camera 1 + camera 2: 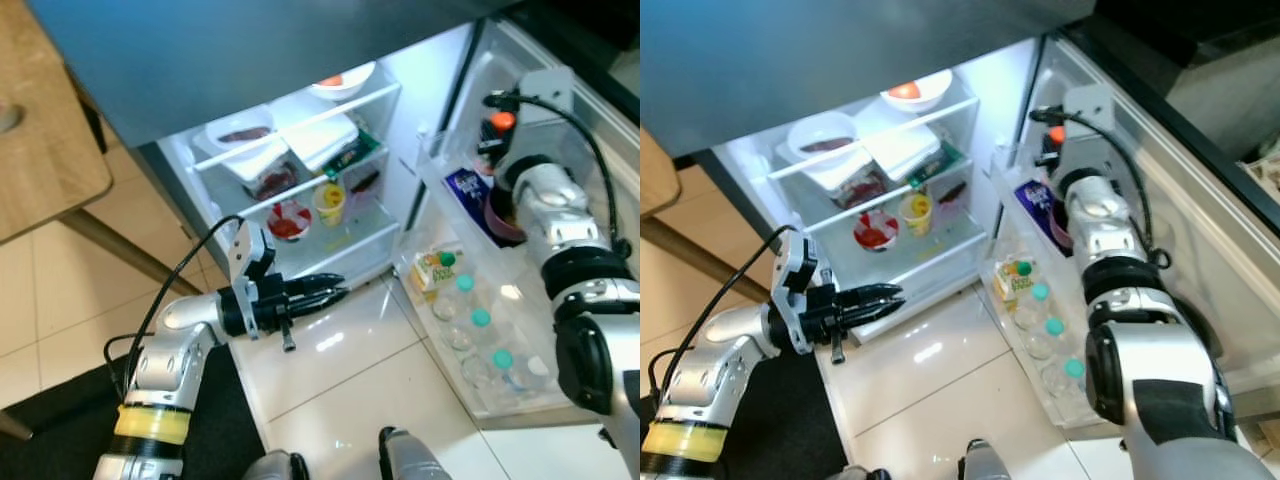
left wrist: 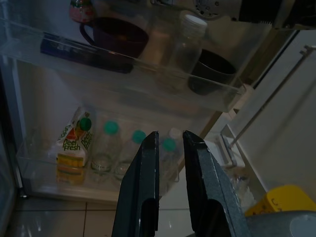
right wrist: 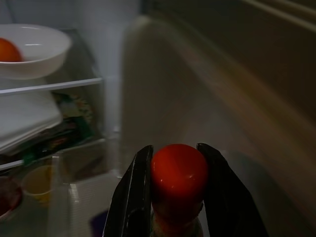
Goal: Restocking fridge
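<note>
Right gripper (image 3: 175, 197) fingers clamped either side of red-capped bottle (image 3: 178, 174), upright in fridge door shelf (image 1: 470, 205). Left gripper (image 1: 325, 290) fingers nearly closed, empty, farther off, pointing toward door.

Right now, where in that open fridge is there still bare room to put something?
Bare: the bottom shelf in front of the red and yellow cups. Crowded: the lower door bin, with juice carton and green-capped bottles.
</note>
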`<state>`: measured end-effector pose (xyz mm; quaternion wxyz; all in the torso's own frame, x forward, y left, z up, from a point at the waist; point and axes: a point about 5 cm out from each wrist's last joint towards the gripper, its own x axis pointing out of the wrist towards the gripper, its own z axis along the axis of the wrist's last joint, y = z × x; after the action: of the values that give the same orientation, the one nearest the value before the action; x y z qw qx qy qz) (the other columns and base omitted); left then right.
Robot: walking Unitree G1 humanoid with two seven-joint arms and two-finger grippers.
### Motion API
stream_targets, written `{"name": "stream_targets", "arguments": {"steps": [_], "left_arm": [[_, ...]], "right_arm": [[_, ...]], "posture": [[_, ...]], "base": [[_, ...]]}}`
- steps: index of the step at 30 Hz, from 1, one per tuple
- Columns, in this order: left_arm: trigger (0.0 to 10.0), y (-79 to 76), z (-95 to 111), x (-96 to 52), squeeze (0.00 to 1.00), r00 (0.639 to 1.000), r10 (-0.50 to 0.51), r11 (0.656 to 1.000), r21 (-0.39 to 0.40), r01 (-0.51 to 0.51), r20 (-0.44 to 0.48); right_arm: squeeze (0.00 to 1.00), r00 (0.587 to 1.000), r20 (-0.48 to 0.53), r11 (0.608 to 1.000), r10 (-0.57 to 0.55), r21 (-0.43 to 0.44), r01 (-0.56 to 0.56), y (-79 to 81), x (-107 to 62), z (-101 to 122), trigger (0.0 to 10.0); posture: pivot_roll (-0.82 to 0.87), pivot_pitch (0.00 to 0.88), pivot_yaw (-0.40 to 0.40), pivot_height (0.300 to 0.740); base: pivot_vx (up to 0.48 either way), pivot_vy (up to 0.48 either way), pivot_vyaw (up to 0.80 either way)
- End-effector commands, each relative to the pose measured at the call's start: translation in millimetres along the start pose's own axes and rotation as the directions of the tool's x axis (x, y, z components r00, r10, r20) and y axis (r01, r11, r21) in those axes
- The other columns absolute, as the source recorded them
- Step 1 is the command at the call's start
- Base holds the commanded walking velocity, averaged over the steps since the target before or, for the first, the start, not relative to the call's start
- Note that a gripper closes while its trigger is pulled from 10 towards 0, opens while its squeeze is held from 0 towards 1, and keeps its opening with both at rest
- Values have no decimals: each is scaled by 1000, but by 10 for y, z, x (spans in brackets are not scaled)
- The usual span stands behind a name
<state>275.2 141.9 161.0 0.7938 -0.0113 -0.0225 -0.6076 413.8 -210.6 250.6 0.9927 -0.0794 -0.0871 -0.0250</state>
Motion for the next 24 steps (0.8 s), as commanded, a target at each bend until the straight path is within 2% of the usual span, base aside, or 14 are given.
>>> {"name": "stream_targets", "arguments": {"steps": [1,6,11,24], "left_arm": [[10000,-54,-19,-47,0,1000,-2,1000,-18,2,-23],[10000,-92,0,-44,0,999,-4,1000,-22,3,-40],[10000,-104,52,-33,0,999,2,1000,-14,-2,-38],[10000,-181,154,-50,0,999,31,999,20,-30,-41]], "right_arm": [[0,1000,24,1000,-4,12,3,-5,19,61,10000],[0,1000,17,999,5,33,-6,-7,13,26,10000],[0,996,70,986,61,149,-70,74,21,73,10000],[0,997,72,992,-3,128,-6,20,49,135,10000]], "posture": [[77,272,44,740],[79,274,48,740],[91,281,54,740],[123,329,71,740]], "base": [[0,0,0],[0,0,0],[0,0,0],[0,0,0]]}}
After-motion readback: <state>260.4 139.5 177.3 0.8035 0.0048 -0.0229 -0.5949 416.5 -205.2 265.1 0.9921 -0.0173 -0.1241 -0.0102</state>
